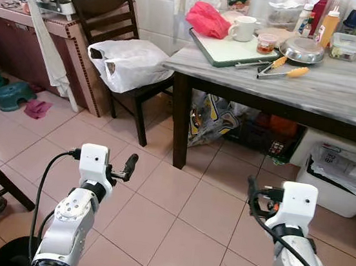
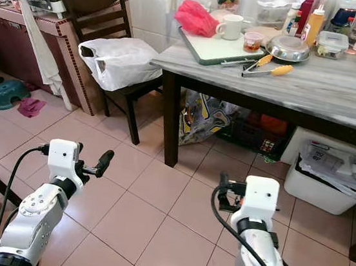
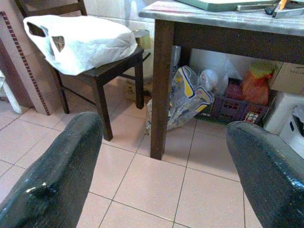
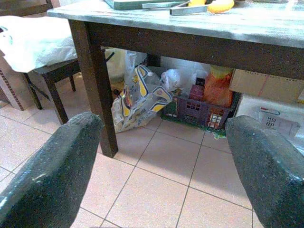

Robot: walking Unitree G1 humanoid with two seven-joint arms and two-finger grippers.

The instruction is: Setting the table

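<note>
both end effectors (image 3: 161,171) spread, facing table (image 1: 338,94).

Silver jointed arms, white boxy wrist housings, looping black cables, black jaws

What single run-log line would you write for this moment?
phase: approach | left gripper: open, empty, above floor | right gripper: open, empty | table: ahead, holds mug, tongs

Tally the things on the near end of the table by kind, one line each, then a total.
Cutting board: 1
White mug: 1
Small jar: 1
Metal pan: 1
Tongs with orange handles: 1
Pink bag: 1
Total: 6
</note>
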